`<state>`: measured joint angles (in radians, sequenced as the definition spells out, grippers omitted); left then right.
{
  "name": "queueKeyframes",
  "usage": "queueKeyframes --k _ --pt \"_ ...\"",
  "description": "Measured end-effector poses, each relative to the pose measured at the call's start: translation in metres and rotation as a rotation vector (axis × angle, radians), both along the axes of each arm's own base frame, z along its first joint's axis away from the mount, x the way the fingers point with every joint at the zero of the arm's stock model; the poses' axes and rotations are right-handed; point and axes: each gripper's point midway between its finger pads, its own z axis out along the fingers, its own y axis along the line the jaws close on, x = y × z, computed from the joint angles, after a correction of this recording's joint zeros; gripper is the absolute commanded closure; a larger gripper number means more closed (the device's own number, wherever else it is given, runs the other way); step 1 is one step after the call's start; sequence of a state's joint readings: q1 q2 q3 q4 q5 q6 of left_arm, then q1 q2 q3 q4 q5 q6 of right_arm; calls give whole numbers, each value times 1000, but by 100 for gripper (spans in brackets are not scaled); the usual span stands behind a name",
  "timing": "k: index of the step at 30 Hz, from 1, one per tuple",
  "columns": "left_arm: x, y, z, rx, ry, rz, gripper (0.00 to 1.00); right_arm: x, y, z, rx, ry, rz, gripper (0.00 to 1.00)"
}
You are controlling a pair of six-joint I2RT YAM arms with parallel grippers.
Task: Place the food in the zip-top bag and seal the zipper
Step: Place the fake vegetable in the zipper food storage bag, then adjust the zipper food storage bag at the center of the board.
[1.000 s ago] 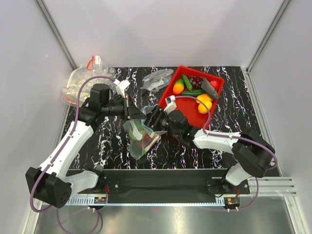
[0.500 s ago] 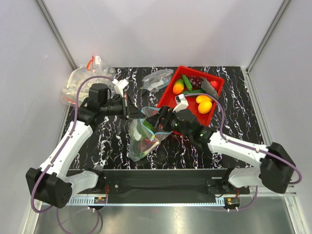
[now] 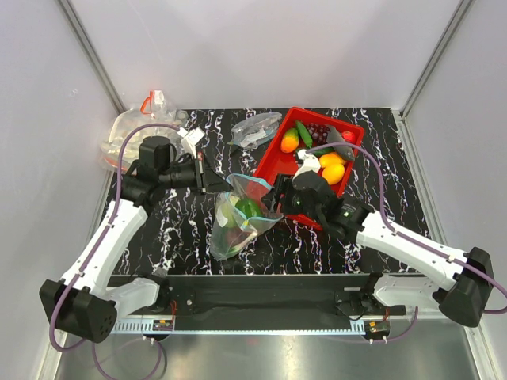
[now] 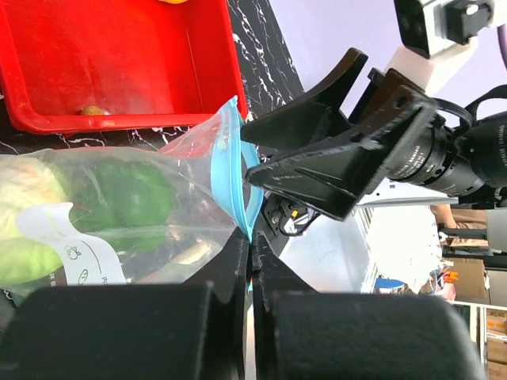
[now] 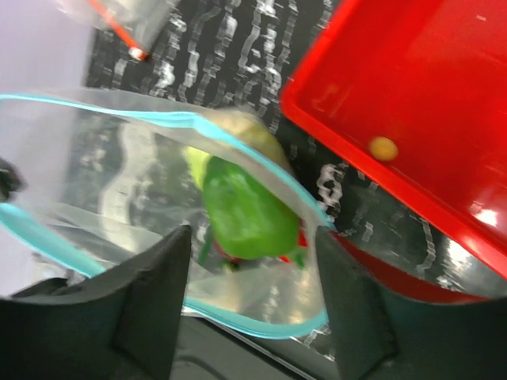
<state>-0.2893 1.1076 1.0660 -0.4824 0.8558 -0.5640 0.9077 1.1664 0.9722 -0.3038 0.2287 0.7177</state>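
Note:
The zip-top bag (image 3: 235, 224) hangs at table centre, clear, with its teal zipper (image 5: 182, 119) gaping open. My left gripper (image 3: 207, 179) is shut on the zipper's edge (image 4: 242, 194) and holds the mouth up. Inside lie the dark green bell pepper (image 3: 248, 209), also seen in the right wrist view (image 5: 245, 210), the lime-green fruit (image 4: 20, 261) and a bit of the red chilli (image 5: 230, 255). My right gripper (image 3: 276, 201) is open and empty just right of the mouth, its fingers (image 5: 150, 305) either side of the opening.
A red tray (image 3: 269, 162) with more toy food stands right behind the bag, touching distance from my right arm. A small clear bag (image 3: 257, 128) lies at the back. The bag of white round pieces (image 3: 131, 136) sits at the back left by the wall.
My right gripper has drawn back to the right, out of the bag's mouth, and the green pepper now lies inside. My left gripper has kept its hold on the zipper edge.

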Motion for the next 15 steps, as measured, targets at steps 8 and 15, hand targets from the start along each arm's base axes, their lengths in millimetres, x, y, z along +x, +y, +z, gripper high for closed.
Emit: queueKeyframes --k 8,15 --pt "-1 2 0 10 -16 2 100 -6 -24 -27 -153 60 -34 39" --pt "-2 6 -5 33 -9 13 100 -10 -40 -38 -231 87 -58 40"
